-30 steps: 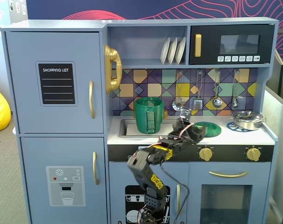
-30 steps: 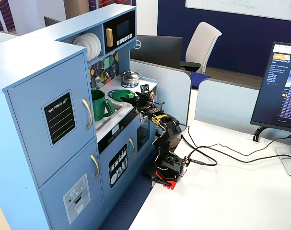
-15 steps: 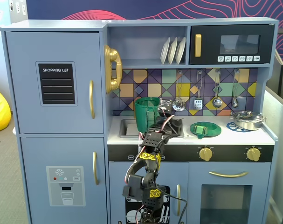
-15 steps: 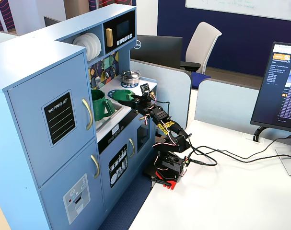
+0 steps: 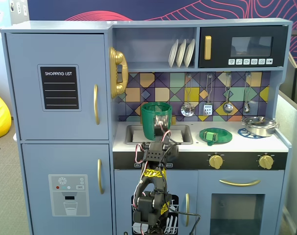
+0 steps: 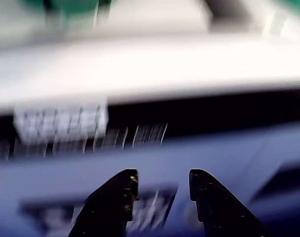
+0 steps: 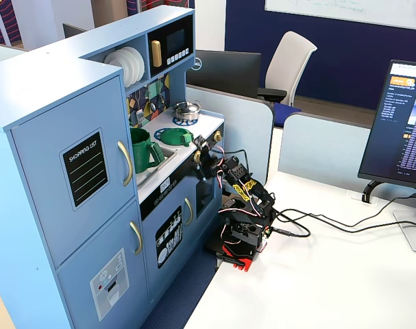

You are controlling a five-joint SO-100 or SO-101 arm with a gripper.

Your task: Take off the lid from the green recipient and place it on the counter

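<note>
The flat round dark-green plastic lid [image 5: 215,135] with its small raised green handle lies on the pale whitish counter [image 5: 197,144] of the grey-blue toy kitchen, over a burner position to the right of the sink recess [image 5: 180,133] in a fixed view. In the other fixed view the same lid [image 7: 175,137] sits between the sink area and the shallow silver metal pan [image 7: 186,109].

The tall dark-green plastic cylindrical pot [image 5: 156,120] stands upright in the sink recess with its top open. The lid and the pot are apart, with bare counter between them. The silver pan [image 5: 260,126] rests at the right end of the counter, on a blue burner ring [image 5: 244,132].

The black two-finger gripper [image 6: 160,195] is in front of the kitchen's front edge, above counter level. In the wrist view, which is blurred, its two fingers stand spread with a clear gap between them, and nothing is held. The same view shows the white counter edge, a dark band beneath it and the blue cabinet front.

The arm [image 7: 238,205] stands on a white table [image 7: 345,274] beside the kitchen, with cables running from its base. Three white plates [image 5: 182,53] stand on the upper shelf.
</note>
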